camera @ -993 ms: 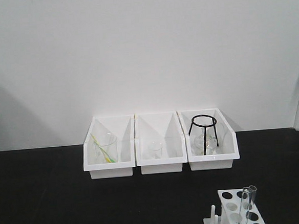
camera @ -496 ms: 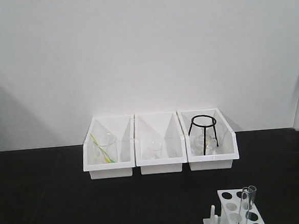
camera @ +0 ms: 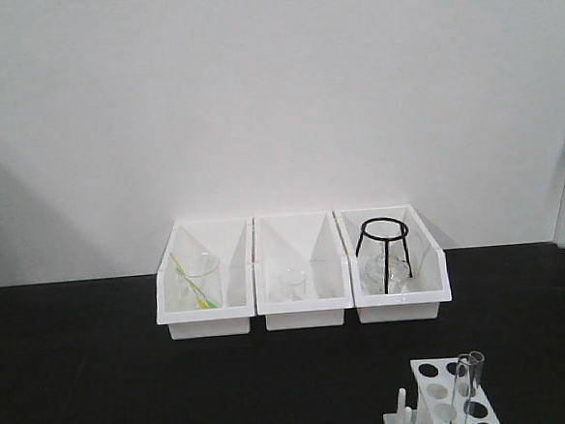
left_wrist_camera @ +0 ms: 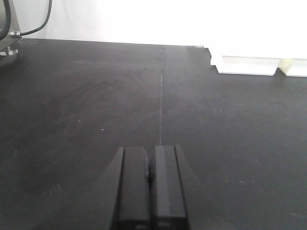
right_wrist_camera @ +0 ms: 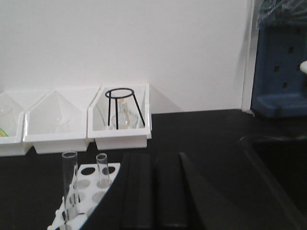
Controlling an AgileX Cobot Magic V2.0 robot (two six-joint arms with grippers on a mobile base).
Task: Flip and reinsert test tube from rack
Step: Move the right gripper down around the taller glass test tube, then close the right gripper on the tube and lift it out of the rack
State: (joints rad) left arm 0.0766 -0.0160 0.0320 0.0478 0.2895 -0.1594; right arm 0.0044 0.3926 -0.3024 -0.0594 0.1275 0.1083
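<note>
The white rack (camera: 439,403) stands at the table's front right edge, partly cut off by the frame. Two clear test tubes stand upright in it, open rims up. In the right wrist view the taller test tube (right_wrist_camera: 70,184) is nearer and the shorter-looking one (right_wrist_camera: 102,170) is behind it, both in the rack (right_wrist_camera: 91,184). My right gripper (right_wrist_camera: 154,160) hovers just right of the rack, shut with nothing in it. Over bare black table, my left gripper (left_wrist_camera: 151,155) is shut and empty. Neither gripper shows in the front view.
Three white bins (camera: 305,312) line the back wall: one holds a beaker with a yellow-green stick (camera: 196,279), one a small beaker (camera: 293,283), one a black tripod stand (camera: 385,253) over a flask. A blue box (right_wrist_camera: 279,72) and a dark basin rim (right_wrist_camera: 268,158) lie to the right.
</note>
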